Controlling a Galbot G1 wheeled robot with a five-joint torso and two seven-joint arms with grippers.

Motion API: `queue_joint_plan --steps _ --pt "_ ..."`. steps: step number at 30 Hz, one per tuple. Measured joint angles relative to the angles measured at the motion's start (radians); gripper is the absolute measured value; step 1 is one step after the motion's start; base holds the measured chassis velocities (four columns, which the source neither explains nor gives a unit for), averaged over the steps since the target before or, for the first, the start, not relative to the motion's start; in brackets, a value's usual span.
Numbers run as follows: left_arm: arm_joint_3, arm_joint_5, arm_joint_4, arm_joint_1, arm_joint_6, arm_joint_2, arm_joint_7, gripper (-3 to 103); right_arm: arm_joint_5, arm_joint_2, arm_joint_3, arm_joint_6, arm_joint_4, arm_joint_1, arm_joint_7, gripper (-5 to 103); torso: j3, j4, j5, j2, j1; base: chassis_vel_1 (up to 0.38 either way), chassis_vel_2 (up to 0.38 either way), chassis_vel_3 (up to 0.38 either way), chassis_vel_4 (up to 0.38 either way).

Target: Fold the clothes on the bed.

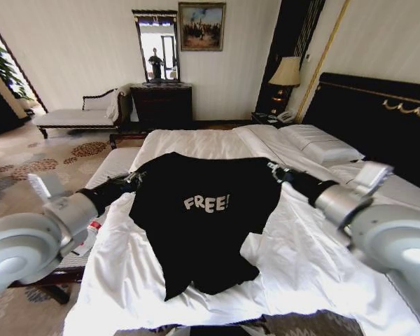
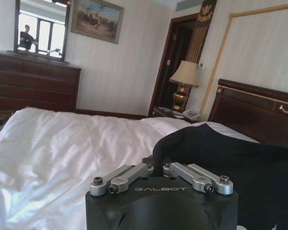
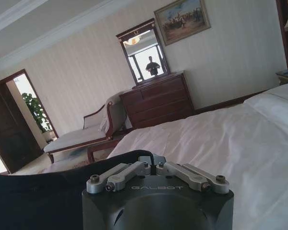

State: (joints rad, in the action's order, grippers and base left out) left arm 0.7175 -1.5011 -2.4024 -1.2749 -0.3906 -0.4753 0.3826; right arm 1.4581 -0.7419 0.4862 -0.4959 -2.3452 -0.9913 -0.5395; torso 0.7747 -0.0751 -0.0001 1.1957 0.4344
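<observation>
A white, rumpled bed [image 1: 308,259] fills the room. Both grippers, left [image 1: 134,179] and right [image 1: 274,170], pinch a soft black shirt's [image 1: 203,224] far corners.

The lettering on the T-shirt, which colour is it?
White, on the black T-shirt; the lettering shows best in the head view.

The black T-shirt [image 1: 203,224] with white "FREE!" lettering lies chest-up across the foot of the bed [image 1: 196,143] — its shoulder end lifted off the white duvet, hem rumpled toward the near edge — small against the wide white bedding.
</observation>
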Motion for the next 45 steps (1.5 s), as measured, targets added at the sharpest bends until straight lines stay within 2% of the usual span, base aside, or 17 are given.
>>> queue_joint_plan --steps 2,3,8,9,12,19,25,29,30,34,35,39,40,43,45 --pt "-0.111 0.069 0.045 0.024 0.011 -0.062 0.003 3 -0.104 -0.038 -0.097 0.024 0.09 0.023 0.075 1 0.0 0.0001 -0.0008 0.0 0.0 0.0 0.0 0.0 0.0" --pt "-0.111 0.069 0.045 0.024 0.011 -0.062 0.003 3 -0.104 -0.038 -0.097 0.024 0.09 0.023 0.075 1 0.0 0.0001 -0.0008 0.0 0.0 0.0 0.0 0.0 0.0" --pt "-0.295 0.255 0.165 0.039 0.028 -0.166 -0.035 3 -0.284 -0.102 -0.245 0.079 0.266 0.024 0.173 1 0.0 -0.0011 0.0003 0.0 0.0 0.0 0.0 0.0 0.0" --pt "-0.295 0.255 0.165 0.039 0.028 -0.166 -0.035 3 -0.284 -0.102 -0.245 0.079 0.266 0.024 0.173 1 0.0 -0.0011 0.0003 0.0 0.0 0.0 0.0 0.0 0.0" --pt "-0.363 0.338 0.253 0.062 0.035 -0.225 -0.057 3 -0.448 -0.134 -0.314 0.139 0.385 0.019 0.265 1 0.0 -0.0008 0.0 0.0 0.0 0.0 0.0 0.0 0.0" --pt "-0.451 0.445 0.374 0.097 0.049 -0.333 -0.079 3 -0.539 -0.213 -0.423 0.197 0.533 0.057 0.278 1 0.0 -0.0006 0.0001 0.0 0.0 0.0 0.0 0.0 0.0" --pt "-0.53 0.472 0.501 0.212 0.067 -0.375 -0.084 3 -0.542 -0.264 -0.462 0.241 0.645 0.126 0.284 1 0.0 -0.0005 0.0 0.0 0.0 0.0 0.0 0.0 0.0" --pt "-0.632 0.441 0.679 0.401 0.071 -0.404 -0.084 3 -0.517 -0.305 -0.515 0.28 0.789 0.26 0.303 1 0.0 -0.0013 -0.0001 0.0 0.0 0.0 0.0 0.0 0.0" --pt "-0.632 0.441 0.679 0.401 0.071 -0.404 -0.084 3 -0.517 -0.305 -0.515 0.28 0.789 0.26 0.303 1 0.0 -0.0013 -0.0001 0.0 0.0 0.0 0.0 0.0 0.0" --pt "-0.744 0.386 0.859 0.624 0.068 -0.469 -0.086 3 -0.518 -0.396 -0.631 0.302 1.007 0.449 0.298 1 0.0 -0.0004 0.0001 0.0 0.0 0.0 0.0 0.0 0.0" --pt "-0.744 0.386 0.859 0.624 0.068 -0.469 -0.086 3 -0.518 -0.396 -0.631 0.302 1.007 0.449 0.298 1 0.0 -0.0004 0.0001 0.0 0.0 0.0 0.0 0.0 0.0" --pt "-0.821 0.376 1.025 0.797 0.061 -0.539 -0.093 3 -0.517 -0.495 -0.694 0.317 1.191 0.579 0.31 1 0.0 -0.0006 0.0001 0.0 0.0 0.0 0.0 0.0 0.0" --pt "-0.821 0.376 1.025 0.797 0.061 -0.539 -0.093 3 -0.517 -0.495 -0.694 0.317 1.191 0.579 0.31 1 0.0 -0.0006 0.0001 0.0 0.0 0.0 0.0 0.0 0.0" --pt "-0.871 0.383 1.17 0.907 0.061 -0.583 -0.094 3 -0.511 -0.543 -0.701 0.316 1.318 0.656 0.312 1 0.0 -0.0007 0.0003 0.0 0.0 0.0 0.0 0.0 0.0" --pt "-0.88 0.383 1.225 0.934 0.061 -0.603 -0.096 3 -0.509 -0.558 -0.702 0.317 1.374 0.687 0.313 1 0.0 -0.0008 0.0 0.0 0.0 0.0 0.0 0.0 0.0"
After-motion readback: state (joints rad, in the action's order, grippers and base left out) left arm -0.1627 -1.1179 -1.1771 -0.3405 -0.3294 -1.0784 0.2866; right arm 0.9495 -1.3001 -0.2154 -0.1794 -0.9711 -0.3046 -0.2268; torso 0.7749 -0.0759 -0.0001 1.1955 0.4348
